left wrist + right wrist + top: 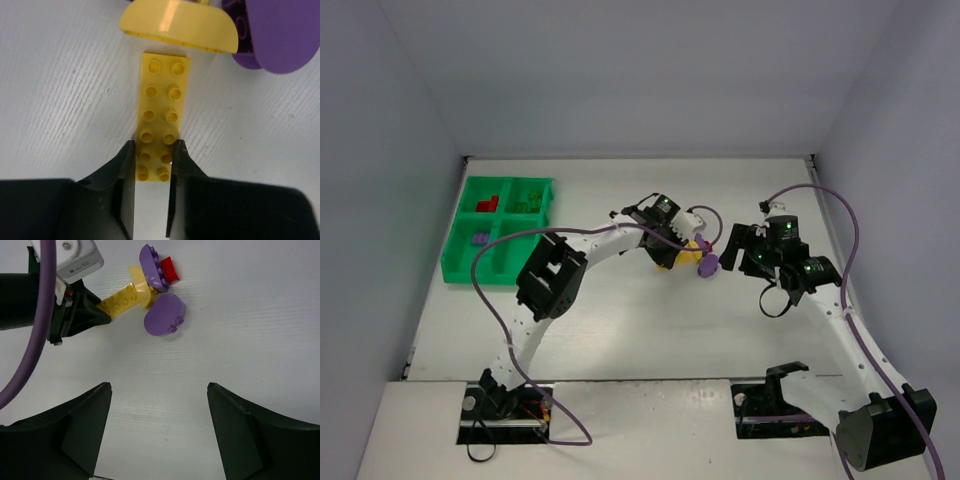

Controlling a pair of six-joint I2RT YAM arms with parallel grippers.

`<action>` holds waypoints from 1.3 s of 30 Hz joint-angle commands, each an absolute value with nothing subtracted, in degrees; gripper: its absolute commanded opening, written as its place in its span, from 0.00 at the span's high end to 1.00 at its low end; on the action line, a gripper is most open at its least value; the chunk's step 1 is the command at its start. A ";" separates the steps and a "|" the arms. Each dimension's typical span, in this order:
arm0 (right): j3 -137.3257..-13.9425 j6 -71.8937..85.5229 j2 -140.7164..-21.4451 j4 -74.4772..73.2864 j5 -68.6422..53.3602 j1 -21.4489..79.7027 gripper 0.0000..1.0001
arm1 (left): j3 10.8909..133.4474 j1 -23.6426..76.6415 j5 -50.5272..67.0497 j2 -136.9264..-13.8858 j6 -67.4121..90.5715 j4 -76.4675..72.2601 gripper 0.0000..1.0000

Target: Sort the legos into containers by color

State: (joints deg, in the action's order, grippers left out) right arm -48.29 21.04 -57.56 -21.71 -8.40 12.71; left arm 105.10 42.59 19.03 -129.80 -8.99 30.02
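I see the left hand clamped on one end of the long yellow brick. The right hand stands wide open, empty, apart from that brick.

White table with a green four-part tray at its far left; near the middle, a long yellow brick beside purple, yellow and red pieces.
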 commanded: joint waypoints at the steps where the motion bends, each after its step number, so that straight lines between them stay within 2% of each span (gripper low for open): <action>1: -49.13 20.83 -56.86 -21.01 -8.44 12.30 0.26 | 99.77 41.93 16.44 -124.91 -5.99 29.54 1.00; 5: -49.31 20.39 -57.83 -20.92 -8.44 12.30 0.26 | 90.04 39.30 16.08 -117.62 0.25 25.42 1.00; 9: -49.48 19.87 -58.62 -20.48 -7.91 12.30 0.26 | 80.61 31.06 17.15 -104.80 10.44 21.98 1.00; 13: -49.40 19.69 -59.33 -19.69 -7.56 12.22 0.27 | 74.72 23.13 10.22 -87.68 16.86 24.69 1.00; 18: -49.31 19.86 -60.55 -18.11 -8.35 12.22 0.27 | 70.06 10.57 6.15 -77.19 18.37 30.85 1.00; 20: -49.04 19.86 -61.08 -17.41 -8.96 12.22 0.27 | 67.59 5.11 6.77 -76.29 18.72 30.76 1.00; 27: -48.69 19.60 -61.70 -16.61 -9.58 12.22 0.27 | 68.38 0.26 3.52 -82.60 21.71 32.70 0.99; 29: -48.60 19.60 -61.70 -16.44 -9.49 12.22 0.27 | 69.25 -1.40 2.47 -84.45 21.53 32.69 0.82; 30: -48.34 19.69 -61.70 -16.26 -9.49 12.22 0.27 | 69.87 -1.49 1.24 -86.55 21.97 33.04 0.64; 31: -48.17 19.69 -61.70 -16.26 -9.58 12.22 0.27 | 70.40 -1.49 0.62 -87.62 22.23 33.48 0.58; 33: -47.81 19.86 -61.70 -16.17 -9.67 12.22 0.27 | 71.80 -1.67 0.53 -90.42 22.59 33.57 0.50; 39: -47.20 19.78 -62.14 -16.17 -9.23 12.30 0.27 | 76.72 -1.58 0.53 -92.90 22.94 34.45 0.39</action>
State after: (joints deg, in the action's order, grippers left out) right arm -47.22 20.47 -61.67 -18.48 -9.06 12.67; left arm 71.59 -1.52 1.65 -95.11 21.78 34.48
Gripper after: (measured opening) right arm 0.733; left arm 0.595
